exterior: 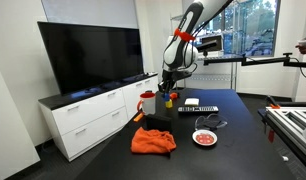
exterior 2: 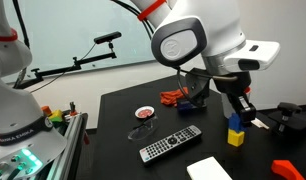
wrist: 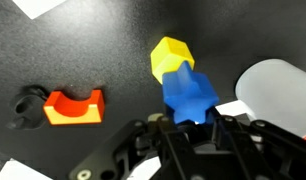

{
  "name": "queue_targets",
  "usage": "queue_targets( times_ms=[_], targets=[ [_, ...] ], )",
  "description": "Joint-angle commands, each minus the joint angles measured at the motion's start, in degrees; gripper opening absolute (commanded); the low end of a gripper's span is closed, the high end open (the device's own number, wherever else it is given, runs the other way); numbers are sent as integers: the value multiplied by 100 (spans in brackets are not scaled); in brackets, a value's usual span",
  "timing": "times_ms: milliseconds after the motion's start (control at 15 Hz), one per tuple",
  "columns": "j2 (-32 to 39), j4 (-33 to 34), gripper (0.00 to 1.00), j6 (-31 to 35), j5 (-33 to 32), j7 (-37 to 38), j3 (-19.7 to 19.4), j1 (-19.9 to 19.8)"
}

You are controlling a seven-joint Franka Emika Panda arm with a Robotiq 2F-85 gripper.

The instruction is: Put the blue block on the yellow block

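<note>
The blue block [wrist: 188, 92] is between my gripper's [wrist: 189, 120] fingertips in the wrist view, and the fingers are closed on its sides. The yellow block [wrist: 170, 55] shows just beyond it, partly covered by the blue one. In an exterior view the blue block [exterior 2: 234, 124] is directly on top of the yellow block [exterior 2: 234, 138], which stands on the black table, and the two seem to touch. The gripper [exterior 2: 239, 114] reaches down onto the blue block from above. In an exterior view the gripper [exterior: 169, 95] hangs beside a white mug, and the blocks are visible.
A white mug with a red inside [exterior: 148, 103] and an orange cloth [exterior: 153, 140] lie near the blocks. A remote [exterior 2: 171, 145], a small plate [exterior 2: 144, 114] and a white sheet [exterior 2: 208, 170] are on the table. An orange-red bracket [wrist: 73, 105] and a white object [wrist: 283, 90] flank the blocks.
</note>
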Motion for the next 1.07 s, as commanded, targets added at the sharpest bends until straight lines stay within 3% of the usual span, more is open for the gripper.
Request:
queue_targets(
  times_ms=[0, 1000],
  targets=[
    [-56, 46, 8, -2, -82, 70, -20, 23],
    [-150, -36, 8, -76, -82, 48, -50, -6]
  ],
)
